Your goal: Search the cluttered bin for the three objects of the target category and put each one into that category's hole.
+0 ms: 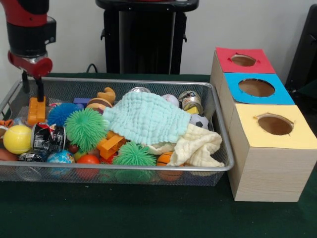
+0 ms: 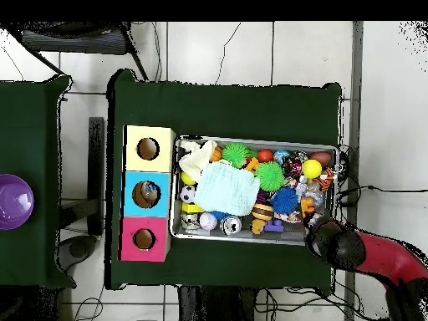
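Gripper [image 1: 33, 94] at the bin's [image 1: 124, 81] far left corner, open at an orange block [image 1: 36, 110], looks rigid, light, best held by its flat sides.

Mint cloth [image 1: 146, 118], green spiky ball [image 1: 85, 129], yellow ball [image 1: 17, 139], silver bin [image 1: 124, 82].

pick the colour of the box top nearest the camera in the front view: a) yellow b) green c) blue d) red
a: in the front view the yellow-topped box stands nearest, with the blue-topped box behind it and the red-topped box farthest back, all beside the bin.
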`<control>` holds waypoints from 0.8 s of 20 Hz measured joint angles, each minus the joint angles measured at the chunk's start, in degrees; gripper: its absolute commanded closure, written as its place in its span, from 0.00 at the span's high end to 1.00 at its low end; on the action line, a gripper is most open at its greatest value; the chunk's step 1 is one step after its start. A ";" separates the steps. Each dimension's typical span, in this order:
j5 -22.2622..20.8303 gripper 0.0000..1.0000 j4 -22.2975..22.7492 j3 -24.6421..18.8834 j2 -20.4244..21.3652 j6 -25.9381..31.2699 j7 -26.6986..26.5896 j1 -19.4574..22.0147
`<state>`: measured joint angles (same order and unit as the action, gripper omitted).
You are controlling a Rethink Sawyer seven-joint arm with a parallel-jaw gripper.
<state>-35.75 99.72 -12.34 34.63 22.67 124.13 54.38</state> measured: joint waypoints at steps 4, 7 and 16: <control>3.09 1.00 1.49 -2.41 2.28 0.91 0.00 4.35; 4.46 1.00 2.08 -3.66 3.22 0.92 0.00 6.31; 5.36 1.00 2.18 -8.10 0.54 -0.32 0.00 8.13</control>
<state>-30.39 101.90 -20.44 35.17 22.35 124.13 62.52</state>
